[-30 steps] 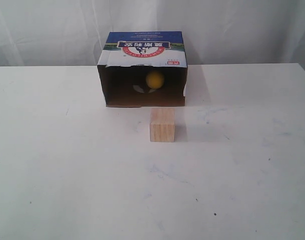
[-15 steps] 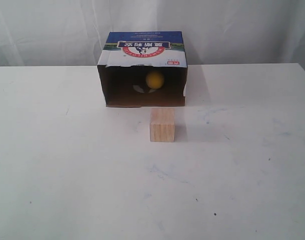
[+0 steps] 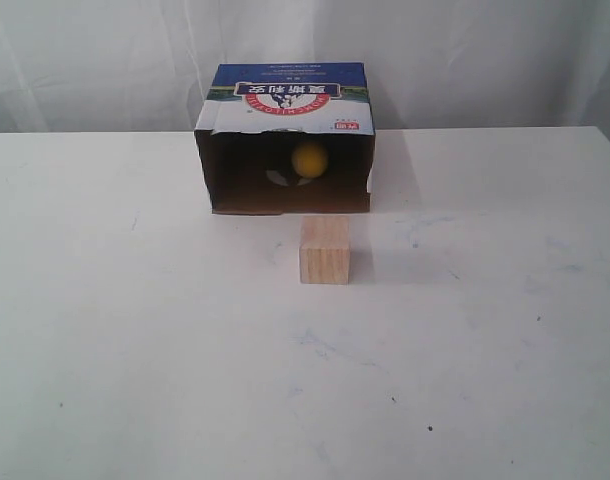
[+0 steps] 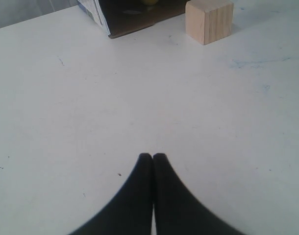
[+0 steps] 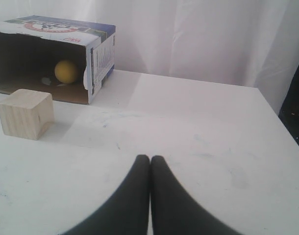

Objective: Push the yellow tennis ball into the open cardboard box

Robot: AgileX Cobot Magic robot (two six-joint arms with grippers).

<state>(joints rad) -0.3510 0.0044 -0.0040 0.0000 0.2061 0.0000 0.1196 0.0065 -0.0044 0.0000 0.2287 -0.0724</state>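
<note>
Yellow tennis ball (image 3: 309, 159) sits inside the cardboard box (image 3: 285, 115), far ahead of left gripper (image 4: 152, 156) and right gripper (image 5: 150, 159), both pinched together and empty, so the push looks done.

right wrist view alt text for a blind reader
A yellow tennis ball sits inside an open cardboard box on a white table. A wooden cube stands outside its opening, and the shut right end effector is in the foreground.

On the one white bench (image 3: 135, 350) there are one cardboard box (image 3: 285, 95), one yellow ball (image 3: 309, 159), one pale wooden block (image 3: 325, 251) and two black hands, a left hand (image 4: 153, 157) and a right hand (image 5: 150, 159).
</note>
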